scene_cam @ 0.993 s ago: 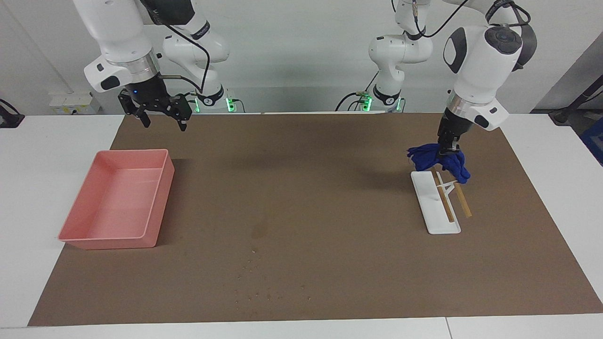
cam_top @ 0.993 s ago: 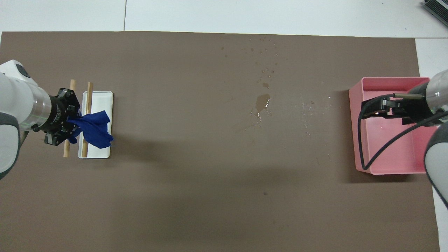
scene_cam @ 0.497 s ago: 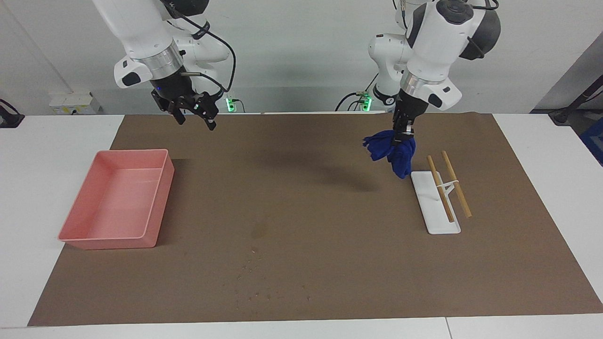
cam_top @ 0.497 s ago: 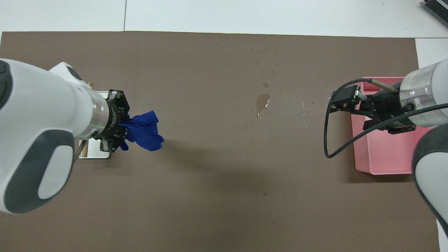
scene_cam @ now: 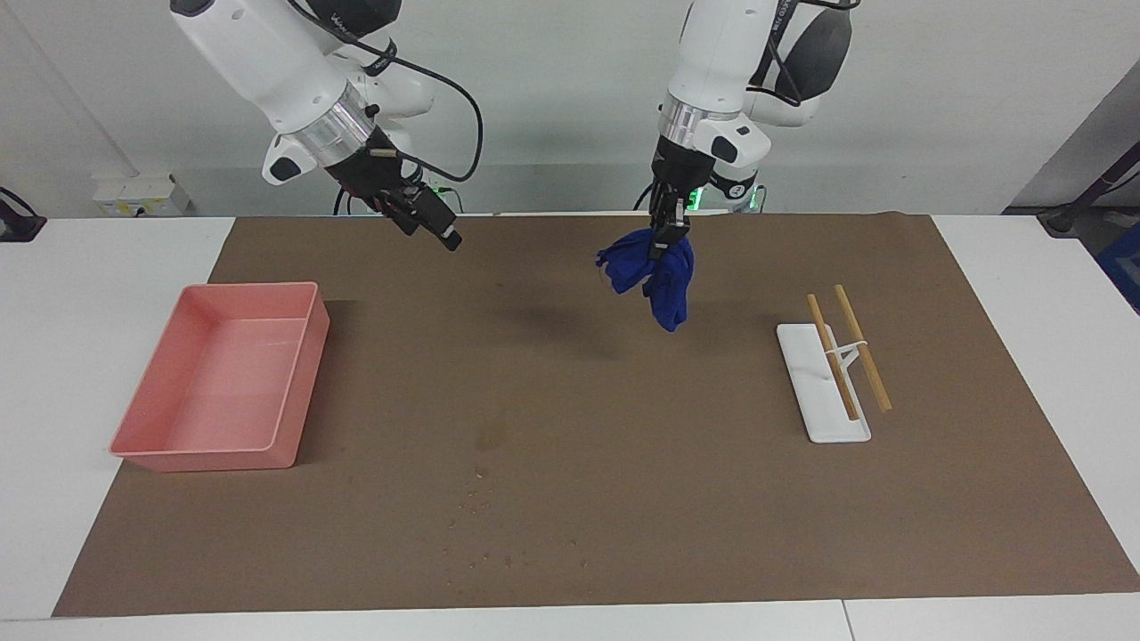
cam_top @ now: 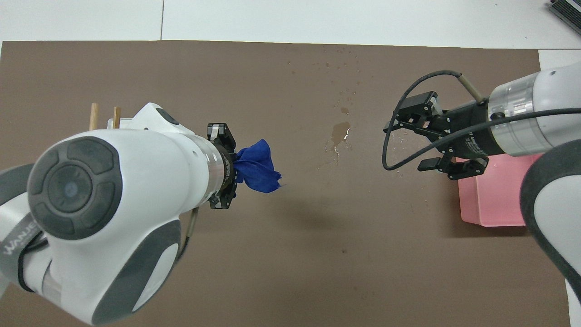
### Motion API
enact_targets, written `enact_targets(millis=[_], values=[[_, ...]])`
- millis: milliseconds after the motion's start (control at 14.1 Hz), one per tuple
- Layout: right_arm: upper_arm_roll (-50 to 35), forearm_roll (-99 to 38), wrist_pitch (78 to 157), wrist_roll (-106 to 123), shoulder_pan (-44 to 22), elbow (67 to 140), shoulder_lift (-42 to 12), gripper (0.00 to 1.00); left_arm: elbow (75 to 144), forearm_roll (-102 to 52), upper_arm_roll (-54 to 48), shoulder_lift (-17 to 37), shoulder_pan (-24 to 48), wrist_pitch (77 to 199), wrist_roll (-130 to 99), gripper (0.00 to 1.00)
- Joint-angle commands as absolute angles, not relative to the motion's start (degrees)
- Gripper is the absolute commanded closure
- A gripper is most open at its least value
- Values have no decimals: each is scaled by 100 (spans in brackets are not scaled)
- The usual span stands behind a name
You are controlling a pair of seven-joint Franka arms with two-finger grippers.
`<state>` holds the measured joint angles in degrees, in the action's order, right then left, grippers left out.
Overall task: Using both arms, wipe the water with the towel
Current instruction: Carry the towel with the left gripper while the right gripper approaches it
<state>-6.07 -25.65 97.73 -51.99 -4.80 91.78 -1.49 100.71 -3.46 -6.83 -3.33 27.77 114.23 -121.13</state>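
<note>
Over the mat's middle, your left gripper clamps the towel; the water lies at its two o'clock, between it and the open right gripper.

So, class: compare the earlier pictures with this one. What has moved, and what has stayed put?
The left gripper, shut on the towel, carried it from above the white rack toward mid-table. The right gripper, open and empty, swung from near the pink tray toward the centre too. Water, rack and tray stayed put.
</note>
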Motion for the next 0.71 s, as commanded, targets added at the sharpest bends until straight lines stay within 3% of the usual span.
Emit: enact_targets(millis=[0, 213, 426, 639], values=[[-624, -2996, 9887, -6096, -509, 9053, -403, 0, 9616, -387, -659, -167, 3119, 11540, -12943, 100], [-615, -3224, 10177, -7020, -756, 8948, -615, 2, 9274, -369, -948, -79, 3182, 11698, -13525, 100], [-615, -3454, 10082, -7688, -834, 8588, -1071, 2, 9053, -334, -1168, -9, 3173, 11768, -13781, 100], [-615, -3690, 10020, -7822, -967, 8631, -1160, 2, 9009, -334, -1195, 70, 3173, 12294, -14009, 100]])
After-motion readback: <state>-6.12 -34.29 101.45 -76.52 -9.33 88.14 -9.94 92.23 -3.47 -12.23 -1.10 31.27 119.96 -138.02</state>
